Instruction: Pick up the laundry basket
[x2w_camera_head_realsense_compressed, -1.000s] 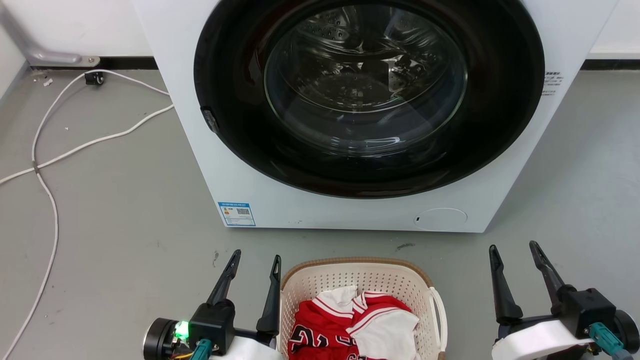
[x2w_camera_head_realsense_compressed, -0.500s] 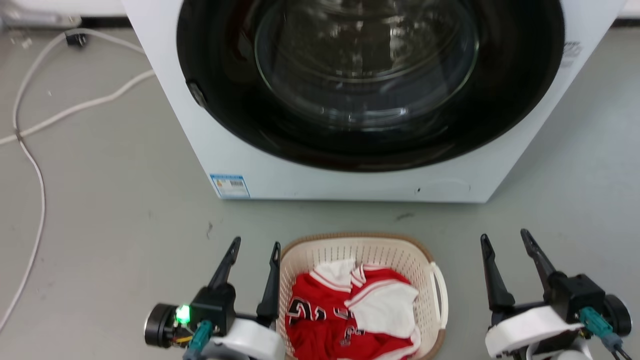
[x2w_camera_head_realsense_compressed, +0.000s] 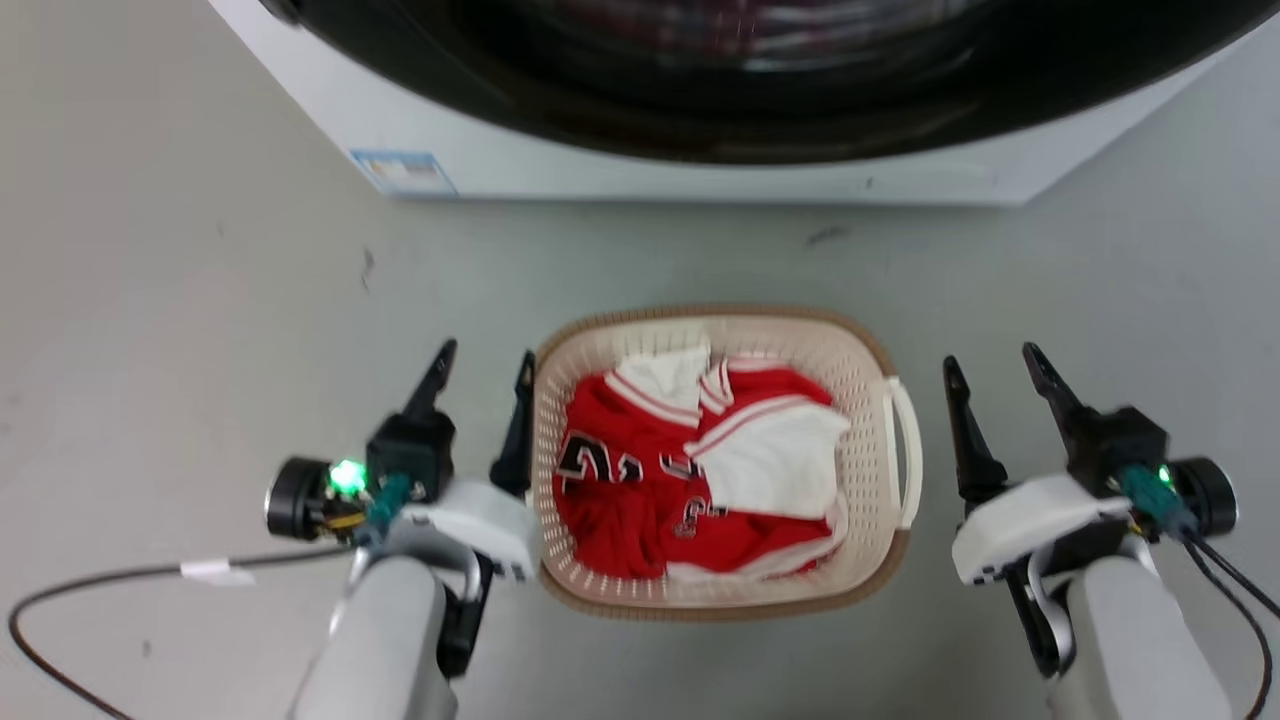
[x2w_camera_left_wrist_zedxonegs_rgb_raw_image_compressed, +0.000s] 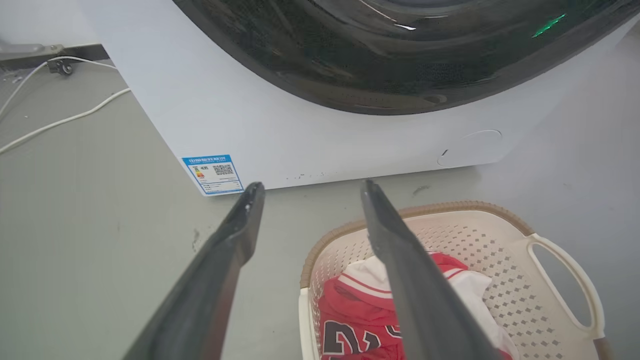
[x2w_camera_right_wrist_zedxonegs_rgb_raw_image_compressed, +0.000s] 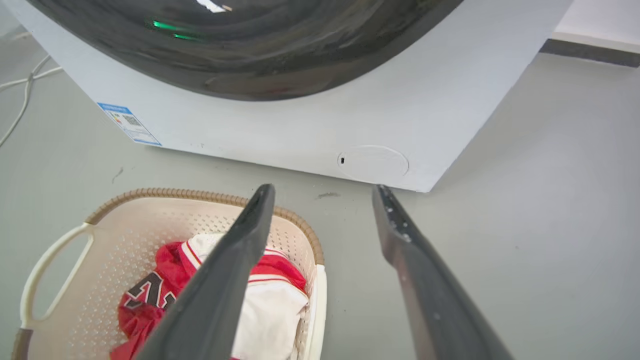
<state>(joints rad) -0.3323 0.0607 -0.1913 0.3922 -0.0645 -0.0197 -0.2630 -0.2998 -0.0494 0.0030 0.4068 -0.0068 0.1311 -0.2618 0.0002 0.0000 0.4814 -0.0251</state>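
Saw laundry basket (x2w_camera_head_realsense_compressed: 715, 314) on grey floor (x2w_camera_head_realsense_compressed: 180, 300), just in front of washing machine (x2w_camera_head_realsense_compressed: 640, 178), strip of bare floor between them. Found red-and-white jersey (x2w_camera_head_realsense_compressed: 640, 480) bunched inside, below brown rim. Noted white handle (x2w_camera_head_realsense_compressed: 905, 450) on basket's right side.

Logged left gripper (x2w_camera_head_realsense_compressed: 487, 352) just beside basket's left side, fingers spread moderately, nothing between them. Had inner finger right against rim in head view; couldn't tell contact. In left wrist view, saw left gripper (x2w_camera_left_wrist_zedxonegs_rgb_raw_image_compressed: 312, 184) with that finger overlapping the basket (x2w_camera_left_wrist_zedxonegs_rgb_raw_image_compressed: 465, 235) and the other over bare floor, tips pointing at machine's front panel (x2w_camera_left_wrist_zedxonegs_rgb_raw_image_compressed: 300, 125) near blue label (x2w_camera_left_wrist_zedxonegs_rgb_raw_image_compressed: 212, 174).

Logged right gripper (x2w_camera_head_realsense_compressed: 990, 355) near the handle, sliver of floor between, fingers likewise parted and empty. From right wrist view, saw right gripper (x2w_camera_right_wrist_zedxonegs_rgb_raw_image_compressed: 324, 187) with one finger across basket (x2w_camera_right_wrist_zedxonegs_rgb_raw_image_compressed: 150, 220), the other over floor.

Spotted black cable (x2w_camera_head_realsense_compressed: 100, 580) looping from left gripper at head view's lower left corner, white cable (x2w_camera_left_wrist_zedxonegs_rgb_raw_image_compressed: 65, 120) beside machine.
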